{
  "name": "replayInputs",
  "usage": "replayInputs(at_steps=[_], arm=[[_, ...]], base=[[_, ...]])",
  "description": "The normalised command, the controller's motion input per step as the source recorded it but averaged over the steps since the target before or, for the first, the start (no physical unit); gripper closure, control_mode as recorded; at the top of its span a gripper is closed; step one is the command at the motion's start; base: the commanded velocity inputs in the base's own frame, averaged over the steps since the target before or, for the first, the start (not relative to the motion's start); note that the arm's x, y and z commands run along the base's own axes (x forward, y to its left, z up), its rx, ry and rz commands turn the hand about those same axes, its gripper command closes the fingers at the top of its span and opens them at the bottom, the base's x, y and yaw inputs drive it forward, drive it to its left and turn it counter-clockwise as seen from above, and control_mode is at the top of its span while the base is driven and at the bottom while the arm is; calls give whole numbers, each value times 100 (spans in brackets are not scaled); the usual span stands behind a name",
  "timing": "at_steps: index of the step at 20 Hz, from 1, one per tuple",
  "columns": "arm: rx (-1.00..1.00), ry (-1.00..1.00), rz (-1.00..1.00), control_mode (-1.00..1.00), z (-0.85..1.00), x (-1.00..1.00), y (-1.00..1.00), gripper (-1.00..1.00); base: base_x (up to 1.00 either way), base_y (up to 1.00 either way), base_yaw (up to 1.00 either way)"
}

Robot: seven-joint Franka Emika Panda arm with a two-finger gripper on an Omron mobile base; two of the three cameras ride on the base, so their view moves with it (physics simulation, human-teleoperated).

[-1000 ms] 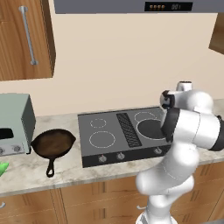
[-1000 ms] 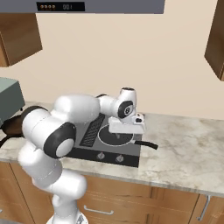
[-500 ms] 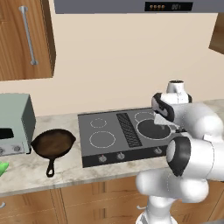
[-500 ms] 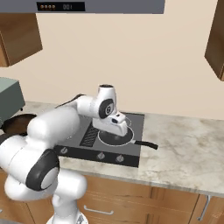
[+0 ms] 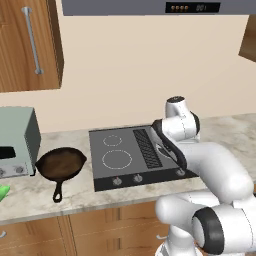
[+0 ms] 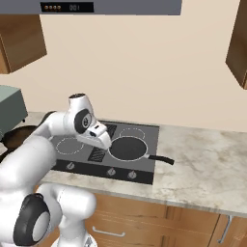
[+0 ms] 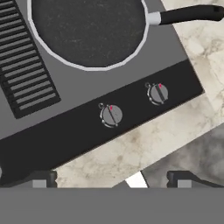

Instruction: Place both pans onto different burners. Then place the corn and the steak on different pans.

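The dark grey pan [image 6: 127, 147] is sitting on the front right burner of the cooktop [image 6: 144, 170], nothing in it, long handle pointing right over the worktop [image 6: 202, 169]. The hand [image 7: 111, 180] is hovering over the cooktop's front edge, jaws spread wide and gripping nothing, the pan just ahead of it. Over on the left, the cast-iron skillet [image 5: 61, 164] is lying bare on the worktop beside the toaster oven [image 5: 16, 142], and the corn [image 5: 2, 192] is peeking in at the left edge.
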Motion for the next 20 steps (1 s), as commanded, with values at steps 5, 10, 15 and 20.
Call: replayInputs(at_steps=[5,10,15,20], arm=[[0,0,5,-100,14,-14,57,-100],[0,0,0,-100,0,-20,54,-100],[0,-1,1,-100,1,-12,55,-100],[1,0,4,-100,0,-7,42,-100]], base=[[0,0,0],[0,0,0],[0,0,0],[0,0,0]])
